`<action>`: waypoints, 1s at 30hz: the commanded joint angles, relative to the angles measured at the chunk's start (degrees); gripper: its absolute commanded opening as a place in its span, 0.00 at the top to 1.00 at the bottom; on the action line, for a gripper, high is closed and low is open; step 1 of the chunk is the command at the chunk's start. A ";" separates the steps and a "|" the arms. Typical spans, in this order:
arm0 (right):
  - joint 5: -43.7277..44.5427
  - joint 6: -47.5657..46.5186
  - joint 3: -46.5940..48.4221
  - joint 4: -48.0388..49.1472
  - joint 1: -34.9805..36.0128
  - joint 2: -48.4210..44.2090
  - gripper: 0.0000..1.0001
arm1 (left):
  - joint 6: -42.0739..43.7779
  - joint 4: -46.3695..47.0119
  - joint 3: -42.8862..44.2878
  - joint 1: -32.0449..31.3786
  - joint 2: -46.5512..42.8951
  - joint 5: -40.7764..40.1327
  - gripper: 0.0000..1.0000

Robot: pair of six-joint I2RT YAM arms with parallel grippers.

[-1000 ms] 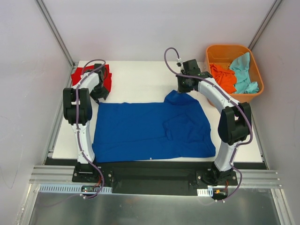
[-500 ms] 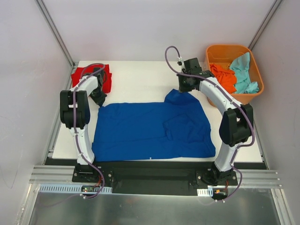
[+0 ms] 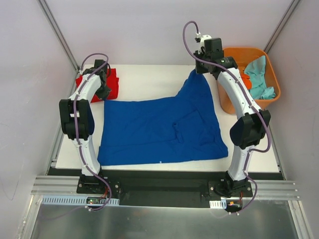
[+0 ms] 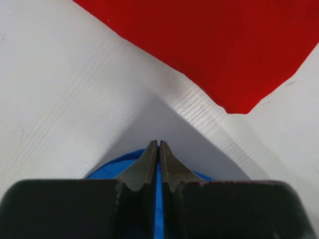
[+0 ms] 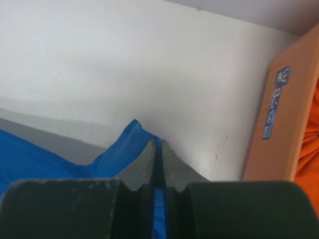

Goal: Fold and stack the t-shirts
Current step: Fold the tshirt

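Observation:
A royal-blue t-shirt (image 3: 159, 130) lies spread on the white table (image 3: 144, 82). My left gripper (image 3: 103, 94) is shut on its far left corner, beside the folded red t-shirt (image 3: 110, 82); blue cloth shows between the fingers (image 4: 158, 199) and the red shirt (image 4: 219, 45) lies ahead. My right gripper (image 3: 202, 68) is shut on the far right corner and holds it lifted near the tub; blue cloth (image 5: 127, 149) is pinched in its jaws. Orange (image 3: 238, 82) and teal (image 3: 259, 74) t-shirts lie in the orange tub (image 3: 271, 79).
The tub's wall (image 5: 284, 124) with a blue label stands close to the right of my right gripper. Grey enclosure walls rise around the table. The shirt's near edge lies close to the table's front edge (image 3: 164, 170).
Both grippers have risen with the blue shirt's far corners. The right one has risen and pulled its corner up, stretching the shirt's far edge.

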 commanded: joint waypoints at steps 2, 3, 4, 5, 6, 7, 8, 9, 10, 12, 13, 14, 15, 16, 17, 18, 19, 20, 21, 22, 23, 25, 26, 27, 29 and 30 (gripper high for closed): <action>-5.59 -3.80 0.84 -0.49 -1.03 0.65 0.91 | 1.40 -1.32 2.20 1.46 -0.01 -1.71 1.00; -6.65 -3.80 -0.83 0.21 -0.86 -0.93 0.91 | 1.31 -1.32 1.85 1.37 -0.45 -1.19 1.00; -8.31 -3.80 -4.06 0.74 -0.86 -1.72 0.90 | 1.22 -1.15 1.41 1.37 -0.89 -0.84 1.00; -9.11 -3.63 -6.18 1.96 -0.86 -2.69 0.89 | 1.14 -1.15 0.10 1.37 -1.85 -0.40 1.00; -9.55 -3.54 -7.86 2.41 -0.77 -4.61 0.88 | 1.13 -0.97 -0.78 1.37 -2.56 0.13 1.00; -10.08 -3.45 -11.35 2.67 -0.42 -5.59 0.87 | 1.13 -0.80 -1.75 1.37 -3.26 0.39 1.00; -10.35 -3.54 -12.96 3.20 -0.15 -6.47 0.87 | 1.22 -0.45 -4.19 1.37 -5.01 0.57 1.00; -10.61 -3.63 -14.54 3.38 0.11 -8.39 0.87 | 1.22 0.08 -5.87 1.37 -6.07 0.83 1.00; -10.35 -3.63 -16.38 3.64 0.81 -9.37 0.86 | 1.31 1.39 -7.54 1.28 -7.21 1.62 1.00; -9.74 -3.63 -21.30 3.91 1.60 -12.08 0.86 | 1.57 3.15 -13.43 1.28 -10.99 2.76 1.00; -8.34 -3.63 -22.89 3.91 2.39 -13.23 0.86 | 1.75 5.25 -15.45 1.19 -12.39 4.16 1.00; -7.46 -3.11 -25.95 3.91 2.83 -14.29 0.85 | 1.84 6.05 -19.30 1.02 -15.19 4.96 1.00; -6.49 -2.75 -27.46 3.91 3.18 -16.48 0.85 | 1.84 6.93 -21.16 0.93 -16.70 5.58 1.00; -5.18 -2.31 -28.95 3.91 3.88 -17.89 0.85 | 1.75 8.24 -24.75 0.84 -18.02 6.45 1.00; -4.73 -1.09 -30.71 3.91 3.89 -19.04 0.85 | 1.66 9.13 -26.44 0.84 -20.82 6.81 1.00; -4.38 -0.38 -33.77 3.99 4.06 -22.01 0.85 | 1.66 9.75 -28.02 0.84 -22.24 6.99 1.00; -3.85 0.32 -35.72 4.08 4.24 -23.51 0.85 | 1.40 10.27 -31.00 0.76 -23.56 7.16 1.00; -3.67 0.94 -37.48 4.43 4.33 -25.10 0.85 | 1.31 11.15 -32.33 -0.90 -25.92 7.34 1.00; -3.50 2.42 -41.32 4.70 4.42 -28.59 0.85 | 1.05 11.33 -33.65 -1.70 -27.16 7.17 1.00; -3.49 2.96 -43.01 4.87 4.51 -30.19 0.85 | 0.44 11.42 -36.19 -2.14 -28.13 6.99 1.00; -3.41 3.57 -44.60 4.79 4.68 -31.95 0.85 | 0.00 11.60 -37.43 -2.41 -30.23 6.38 1.00; -3.06 5.33 -49.17 3.92 4.77 -36.78 0.85 | -1.23 11.60 -40.85 -2.50 -32.17 5.94 1.00; -2.88 5.86 -50.84 3.56 4.77 -39.76 0.85 | -1.41 11.60 -41.74 -2.50 -34.27 5.59 1.00; -2.79 6.73 -52.33 3.30 4.86 -41.09 0.84 | -1.67 11.60 -42.79 -2.50 -35.34 4.89 1.00; -2.35 7.53 -56.47 2.59 4.86 -44.86 0.85 | -2.12 11.60 -45.26 -2.50 -38.32 4.44 1.00; -0.61 7.97 -57.52 2.42 4.86 -45.93 0.87 | -2.29 11.60 -46.13 -2.50 -39.21 4.09 1.00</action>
